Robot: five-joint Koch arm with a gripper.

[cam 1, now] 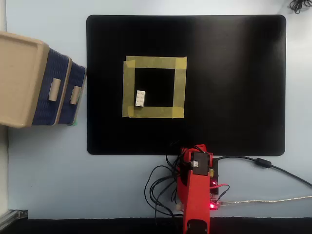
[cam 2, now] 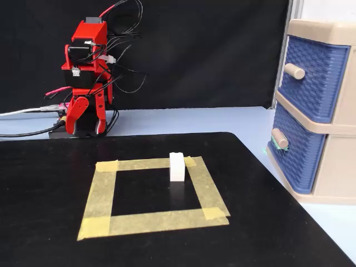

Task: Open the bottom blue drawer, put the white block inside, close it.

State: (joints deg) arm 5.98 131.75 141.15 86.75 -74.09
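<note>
Inside tape square, white block at left edge; end effector state unclear.

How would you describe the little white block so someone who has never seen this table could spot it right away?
Start at the large black rectangular mat covering most of the table, then find the square outline of yellow masking tape on it. The small white studded plastic brick stands on the mat's black surface at one inner edge of that square. It is the only white thing on the mat.

Bare black mat all round the white block (flat yellow tape square only), cabinet well aside.
</note>
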